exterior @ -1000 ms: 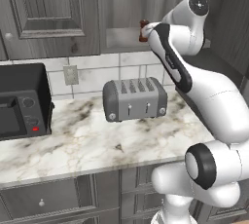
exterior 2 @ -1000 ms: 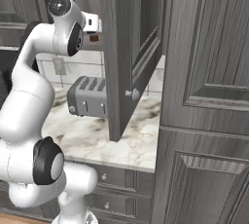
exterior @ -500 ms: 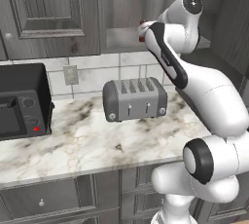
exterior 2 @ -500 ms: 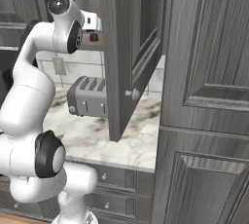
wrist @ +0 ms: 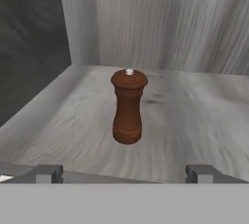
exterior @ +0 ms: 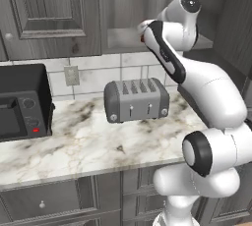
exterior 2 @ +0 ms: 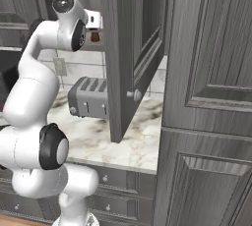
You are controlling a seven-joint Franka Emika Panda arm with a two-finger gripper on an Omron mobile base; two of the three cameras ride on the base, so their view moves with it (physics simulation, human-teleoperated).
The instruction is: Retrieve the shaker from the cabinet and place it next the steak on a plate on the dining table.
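1. The shaker stands upright on the pale shelf of the cabinet, ahead of the gripper and centred between its two tips in the hand view.
2. The gripper's fingers are spread wide apart, one at each lower corner of the hand view, and touch nothing; the shaker is clear of both.
3. In the right base view a small reddish-brown bit of the shaker shows just beyond the white hand, at the cabinet's opening.
4. In the left base view the arm reaches up to the cabinet above the counter, with its hand at the shelf edge.
5. Below the hand, a grey toaster sits on the marble counter against the tiled wall.
6. A black oven stands at the counter's left end, well apart from the toaster.
7. The open cabinet door hangs out over the counter in the right base view.
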